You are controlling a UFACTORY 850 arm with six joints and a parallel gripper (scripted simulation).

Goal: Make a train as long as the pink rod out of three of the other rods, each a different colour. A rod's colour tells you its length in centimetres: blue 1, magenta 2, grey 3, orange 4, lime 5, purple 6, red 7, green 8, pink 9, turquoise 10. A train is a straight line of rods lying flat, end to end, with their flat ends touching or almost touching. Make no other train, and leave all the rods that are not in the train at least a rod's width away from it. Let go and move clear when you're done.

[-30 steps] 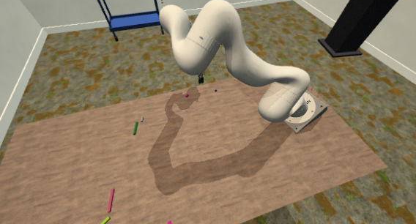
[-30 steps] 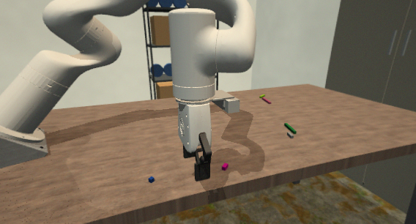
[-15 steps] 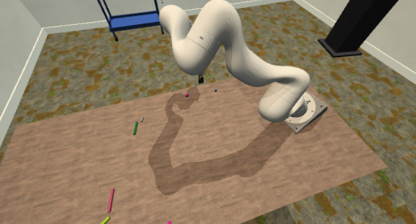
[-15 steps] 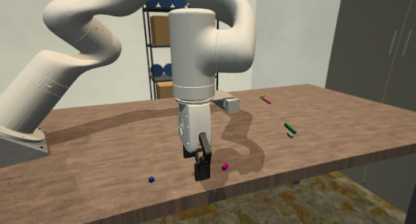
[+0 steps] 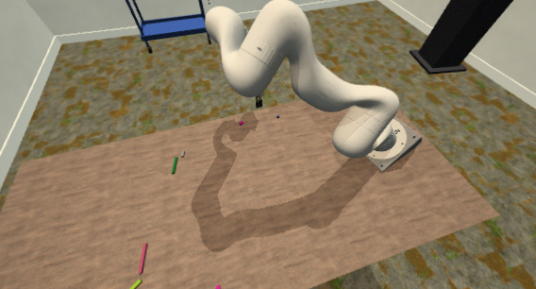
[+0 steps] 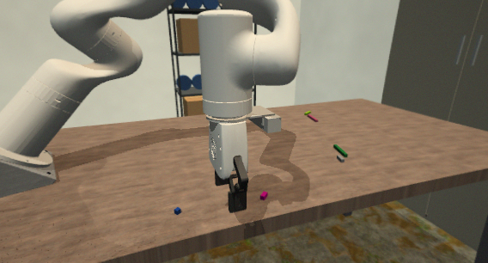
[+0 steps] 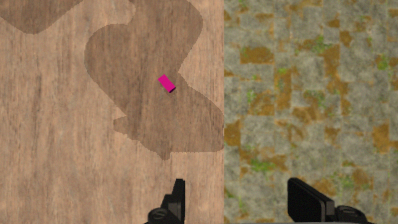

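My gripper (image 5: pixel 259 101) (image 6: pixel 237 203) (image 7: pixel 236 196) is open and empty, above the table's edge. A magenta rod (image 5: pixel 241 123) (image 6: pixel 264 195) (image 7: pixel 166 83) lies on the table, ahead of the fingers in the wrist view. A small blue rod (image 5: pixel 277 116) (image 6: pixel 177 211) lies apart from it. A green rod (image 5: pixel 175 165) (image 6: pixel 340 150) lies near a short grey rod (image 5: pixel 183 154) (image 6: pixel 340 159), with a small gap. A long pink rod (image 5: pixel 142 259) (image 6: pixel 313 118) lies near a lime rod (image 5: pixel 136 284) (image 6: pixel 308 113). A magenta piece (image 5: pixel 218 287) is cut off by the lower frame edge.
The arm's base (image 5: pixel 396 143) stands at the table's right end in the top view. The arm's shadow (image 5: pixel 269 218) falls across the table (image 5: pixel 85 195). Patterned floor (image 7: pixel 310 100) shows beyond the table's edge in the wrist view.
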